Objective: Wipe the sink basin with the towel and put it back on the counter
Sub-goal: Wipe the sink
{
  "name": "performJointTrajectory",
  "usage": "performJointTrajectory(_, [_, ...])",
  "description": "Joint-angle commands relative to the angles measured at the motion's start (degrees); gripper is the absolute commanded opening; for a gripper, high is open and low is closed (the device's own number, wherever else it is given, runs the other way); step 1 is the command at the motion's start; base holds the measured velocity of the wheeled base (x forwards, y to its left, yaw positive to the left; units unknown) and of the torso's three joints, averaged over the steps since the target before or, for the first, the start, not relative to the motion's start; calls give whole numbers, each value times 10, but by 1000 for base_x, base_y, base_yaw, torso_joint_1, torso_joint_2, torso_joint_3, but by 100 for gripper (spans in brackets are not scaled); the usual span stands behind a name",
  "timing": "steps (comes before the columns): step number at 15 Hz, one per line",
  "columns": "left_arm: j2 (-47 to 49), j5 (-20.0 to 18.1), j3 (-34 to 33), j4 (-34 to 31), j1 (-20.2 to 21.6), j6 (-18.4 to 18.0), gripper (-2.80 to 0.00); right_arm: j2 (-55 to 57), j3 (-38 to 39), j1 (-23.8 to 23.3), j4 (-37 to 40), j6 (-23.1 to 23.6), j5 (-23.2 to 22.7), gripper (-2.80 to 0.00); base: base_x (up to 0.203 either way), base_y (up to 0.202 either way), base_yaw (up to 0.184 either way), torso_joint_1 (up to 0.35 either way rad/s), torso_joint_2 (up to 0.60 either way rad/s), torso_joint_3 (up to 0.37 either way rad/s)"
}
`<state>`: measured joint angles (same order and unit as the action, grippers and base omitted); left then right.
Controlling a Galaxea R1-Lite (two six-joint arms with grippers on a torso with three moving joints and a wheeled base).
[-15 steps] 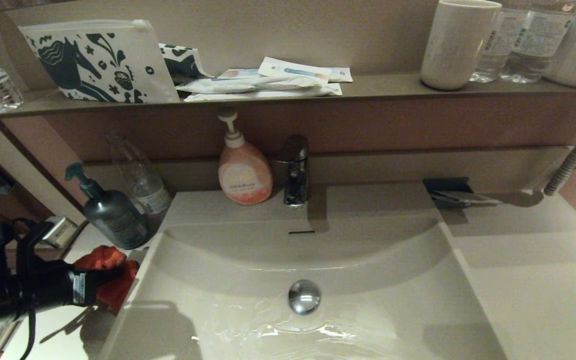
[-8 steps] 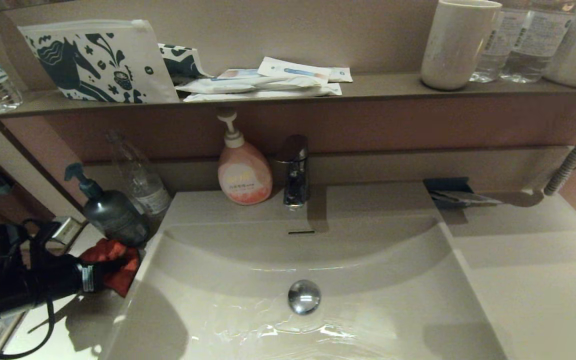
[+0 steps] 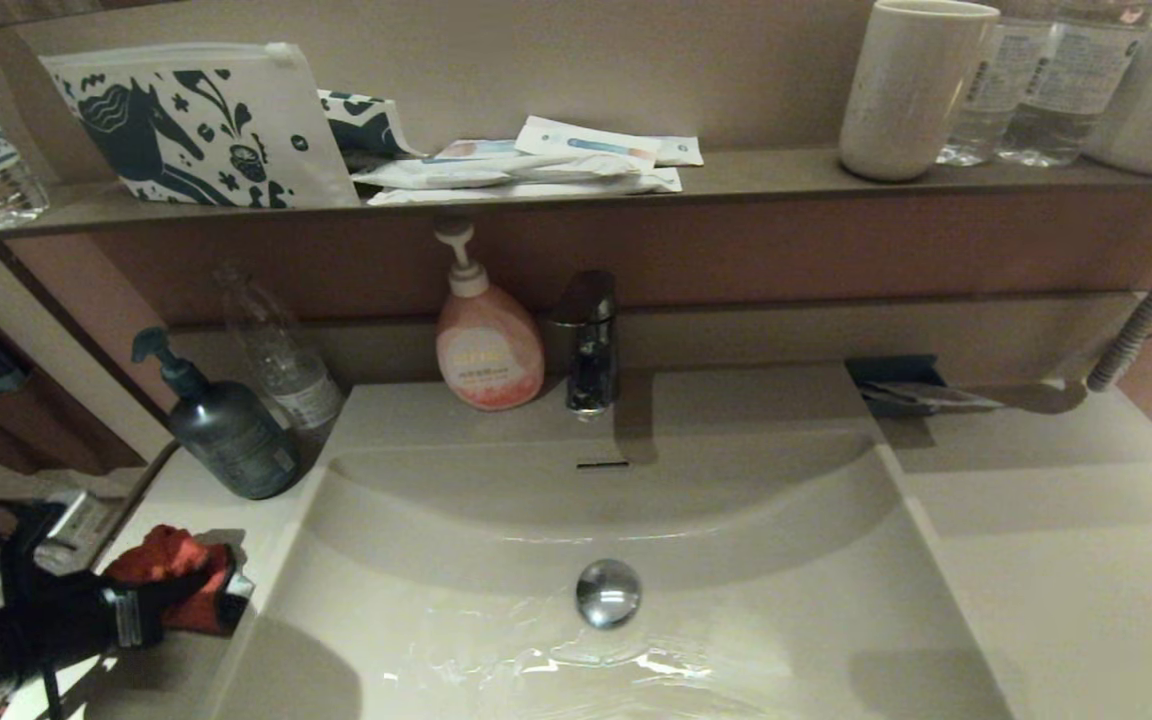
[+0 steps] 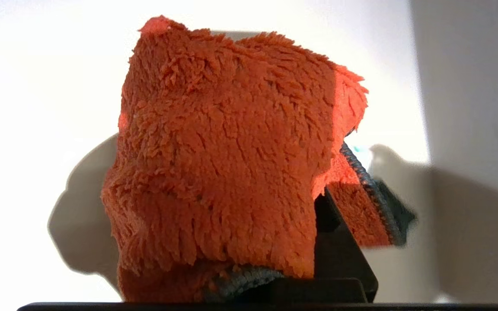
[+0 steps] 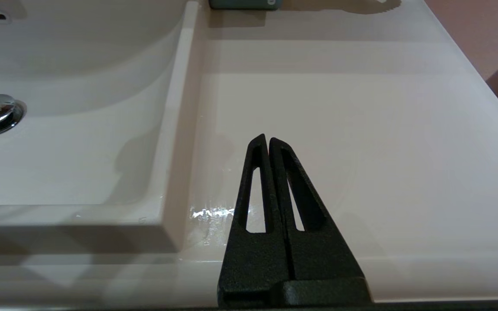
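The red-orange towel is bunched in my left gripper, which is shut on it over the left counter, just outside the basin's left rim. In the left wrist view the towel fills the middle and hides most of the fingers; its grey border hangs to one side. It casts a shadow on the white surface below. The sink basin has a chrome drain stopper and wet streaks near its front. My right gripper is shut and empty, low over the right counter.
A dark pump bottle and a clear bottle stand behind the towel. Pink soap and the faucet sit at the basin's back. The shelf holds a pouch, packets, a cup and bottles.
My left gripper has carried the towel left and toward the front, away from the basin rim and the dark pump bottle. The right arm has not moved.
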<state>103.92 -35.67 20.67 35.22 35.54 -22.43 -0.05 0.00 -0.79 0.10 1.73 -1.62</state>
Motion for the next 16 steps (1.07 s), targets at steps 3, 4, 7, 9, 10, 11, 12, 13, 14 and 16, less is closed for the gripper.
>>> performJointTrajectory(3, [-81,1,-41,-9,9,-1,-280,0,0,0,0,0,0,-280,0,0,0,0,0,0])
performJointTrajectory(4, [-105,1,-42,-12,5,0,-280,0,0,0,0,0,0,-280,0,0,0,0,0,0])
performJointTrajectory(7, [-157,22,-24,-13,-26,10,-280,0,0,0,0,0,0,-280,0,0,0,0,0,0])
performJointTrajectory(9, [-173,41,-7,-11,-57,17,-280,0,0,0,0,0,0,-280,0,0,0,0,0,0])
performJointTrajectory(10, [-174,54,3,-9,-80,18,-280,0,0,0,0,0,0,-280,0,0,0,0,0,0])
performJointTrajectory(11, [-174,75,17,-6,-108,25,-280,0,0,0,0,0,0,-280,0,0,0,0,0,0])
performJointTrajectory(12, [-174,96,30,-4,-136,39,-280,0,0,0,0,0,0,-280,0,0,0,0,0,0])
performJointTrajectory(13, [-174,119,44,-5,-161,54,-280,0,0,0,0,0,0,-280,0,0,0,0,0,0])
performJointTrajectory(14, [-172,136,54,-7,-177,61,-280,0,0,0,0,0,0,-280,0,0,0,0,0,0])
performJointTrajectory(16, [-151,145,60,-7,-186,64,-280,0,0,0,0,0,0,-280,0,0,0,0,0,0])
